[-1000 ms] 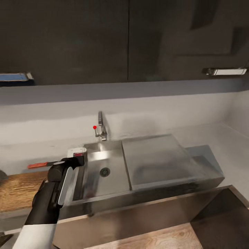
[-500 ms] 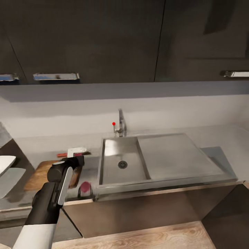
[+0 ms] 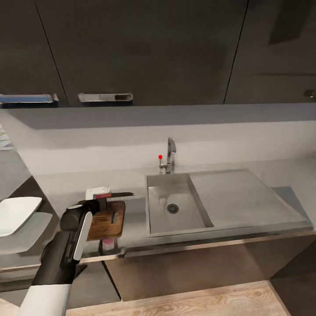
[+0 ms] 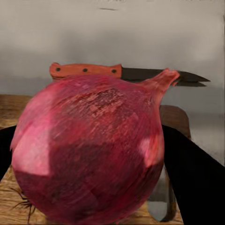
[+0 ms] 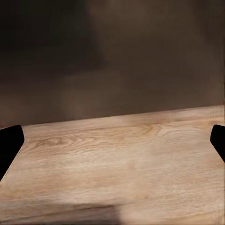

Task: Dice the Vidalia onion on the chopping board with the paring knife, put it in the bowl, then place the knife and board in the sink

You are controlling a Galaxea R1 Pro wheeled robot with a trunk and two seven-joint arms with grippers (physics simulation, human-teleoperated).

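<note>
Jaws, left gripper (image 4: 89, 154): clamped on the Vidalia onion (image 4: 89, 150), with a dark finger (image 4: 194, 180) showing on either side of the bulb in the left wrist view.
Jaws, right gripper (image 5: 112, 140): spread wide, with only the two dark fingertips (image 5: 9, 143) at the edges of the right wrist view and nothing between them; pale wood floor (image 5: 117, 159) lies beyond.
Vidalia onion: red-skinned bulb held above the chopping board (image 3: 107, 213); in the head view the left arm (image 3: 66, 250) reaches over the board's near left part.
Chopping board: dark brown, lying flat on the countertop (image 3: 66, 186), left of the sink (image 3: 175, 206) and apart from it.
Paring knife (image 3: 113, 194): red handle, dark blade, lying just beyond the board's far edge, blade pointing toward the sink; also seen behind the onion in the left wrist view (image 4: 126, 72).
Bowl (image 3: 17, 213): white, squarish, at the left edge of the head view, well left of the board.
Sink: grey basin with central drain and a drainer on its right; chrome tap (image 3: 169, 156) with a red knob stands at its far rim.
Background: dark glossy wall cabinets (image 3: 145, 52) above a grey wall.
</note>
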